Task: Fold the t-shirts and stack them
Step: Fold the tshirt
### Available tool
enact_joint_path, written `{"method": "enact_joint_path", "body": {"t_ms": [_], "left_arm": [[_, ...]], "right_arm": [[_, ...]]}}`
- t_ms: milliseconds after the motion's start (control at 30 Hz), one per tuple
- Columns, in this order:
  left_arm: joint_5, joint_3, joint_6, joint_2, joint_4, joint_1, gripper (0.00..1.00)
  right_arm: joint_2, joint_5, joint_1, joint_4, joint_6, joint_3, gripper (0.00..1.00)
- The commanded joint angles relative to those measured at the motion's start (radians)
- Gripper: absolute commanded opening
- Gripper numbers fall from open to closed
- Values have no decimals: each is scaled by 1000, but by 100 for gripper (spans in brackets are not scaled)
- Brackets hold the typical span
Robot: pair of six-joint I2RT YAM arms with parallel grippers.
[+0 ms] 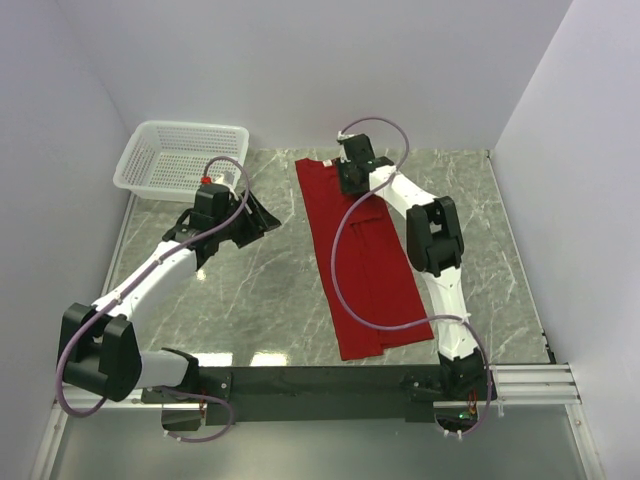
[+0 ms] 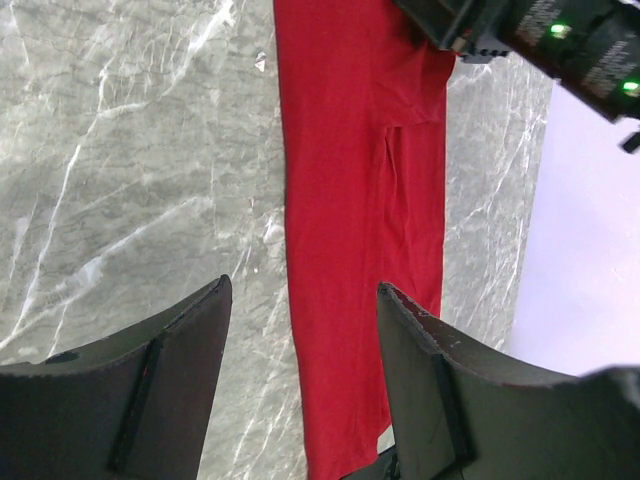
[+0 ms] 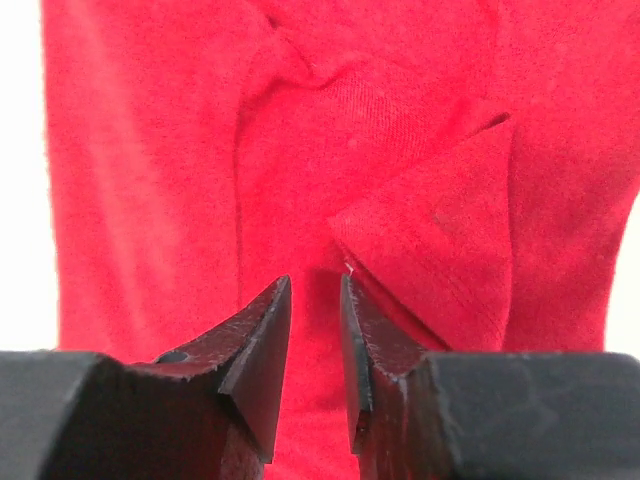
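A red t-shirt (image 1: 365,260) lies on the marble table as a long strip folded lengthwise, running from the far middle toward the near edge. My right gripper (image 1: 352,180) hovers over its far end. In the right wrist view its jaws (image 3: 315,285) stand a narrow gap apart with nothing between them, just above the red cloth (image 3: 150,180) beside a folded-over sleeve flap (image 3: 450,220). My left gripper (image 1: 262,220) is open and empty, left of the shirt. In the left wrist view it (image 2: 305,295) faces the shirt (image 2: 350,200) from above the table.
A white plastic basket (image 1: 180,158) stands at the far left corner. White walls close in the table on the left, back and right. The right arm's wrist (image 2: 530,35) shows at the top of the left wrist view. Bare marble (image 1: 270,300) lies left of the shirt.
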Motion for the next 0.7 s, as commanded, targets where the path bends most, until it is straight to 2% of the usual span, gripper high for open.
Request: {"method": "enact_joint_path", "body": {"t_ms": [0,200,300,400,667], "left_arm": [[18,-3,-11,-35,41,0,65],[11,-10,-10,-68,30,0,65],[9,-21,-11,-82,27,0,65],[9,-32,-17,-91,32,0,65],[11,-42,-24,-98,34,1,65]], "right_arm": [[-133,-59,-10,-10,-25,18,34],[-167,-205,-121,-37,70,70,34],[-108,-247,-177,-66,108,131,32],[-35,-283,-200,-137,110,216,32],[15,-369,-209,-102,154,197,28]]}}
